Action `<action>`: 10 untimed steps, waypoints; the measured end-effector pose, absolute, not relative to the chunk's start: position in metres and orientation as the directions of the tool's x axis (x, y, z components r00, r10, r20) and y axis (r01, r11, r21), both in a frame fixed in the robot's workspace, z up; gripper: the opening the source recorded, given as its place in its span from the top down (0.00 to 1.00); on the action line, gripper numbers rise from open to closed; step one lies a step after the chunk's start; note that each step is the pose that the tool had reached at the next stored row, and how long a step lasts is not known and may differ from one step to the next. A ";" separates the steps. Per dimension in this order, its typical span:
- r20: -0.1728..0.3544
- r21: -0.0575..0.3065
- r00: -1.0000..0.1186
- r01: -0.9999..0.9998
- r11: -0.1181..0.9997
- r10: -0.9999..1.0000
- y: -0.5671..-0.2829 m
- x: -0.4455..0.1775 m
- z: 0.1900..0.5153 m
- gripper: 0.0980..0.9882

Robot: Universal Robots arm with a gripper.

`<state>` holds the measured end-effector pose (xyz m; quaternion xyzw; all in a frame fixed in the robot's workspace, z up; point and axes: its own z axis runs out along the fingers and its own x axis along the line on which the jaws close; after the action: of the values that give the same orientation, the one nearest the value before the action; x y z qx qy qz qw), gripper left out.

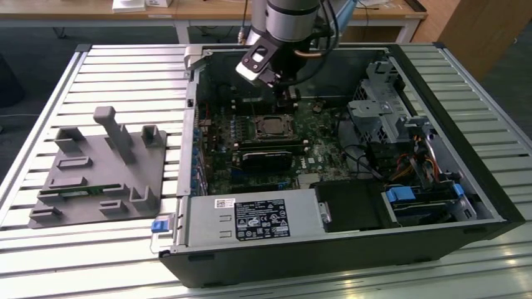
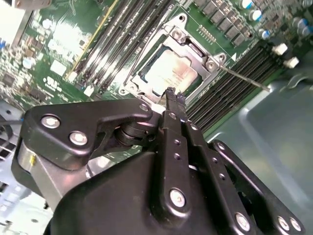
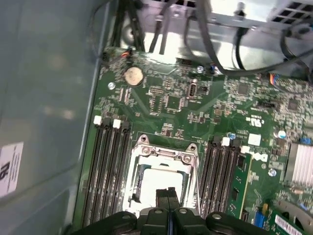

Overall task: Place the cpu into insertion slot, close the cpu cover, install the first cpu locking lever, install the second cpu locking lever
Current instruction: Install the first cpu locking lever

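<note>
You see: motherboard [image 3: 171,105] green, with black memory slots [image 3: 110,166]; cpu [image 2: 168,76] pale tan-silver; cpu cover [image 3: 164,154] silvery. Your gripper [image 2: 172,94] black, silver screw heads. Also: case [image 1: 332,261] black; fixture block [image 1: 99,168] plain grey; table [image 1: 124,68] pale grey, slatted stripes; latch tab [image 1: 161,225] blue.

PSU label [image 1: 260,220], print too small, nothing legible

A: Workshop or robotics lab?
B: Lab, most likely. Slatted metal bench [image 1: 124,68], opened computer case [image 1: 332,252] lying on it, grey fixture plate [image 1: 87,180] beside, robot arm [image 1: 287,18] reaching in.
A: And behind?
B: Wooden desks [image 1: 208,10] on a grey floor [image 1: 42,47], office-style.
</note>
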<state>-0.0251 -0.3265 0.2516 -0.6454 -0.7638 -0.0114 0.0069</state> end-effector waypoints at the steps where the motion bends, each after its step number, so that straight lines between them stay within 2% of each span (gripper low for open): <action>1: 0.025 0.009 -0.185 0.983 0.184 0.982 -0.326 -0.025 0.252 0.99; 10: 0.025 0.009 -0.341 0.940 0.341 0.940 -0.326 -0.025 0.251 0.99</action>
<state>-0.0251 -0.3264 0.2513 -0.5739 -0.8188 -0.0109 0.0078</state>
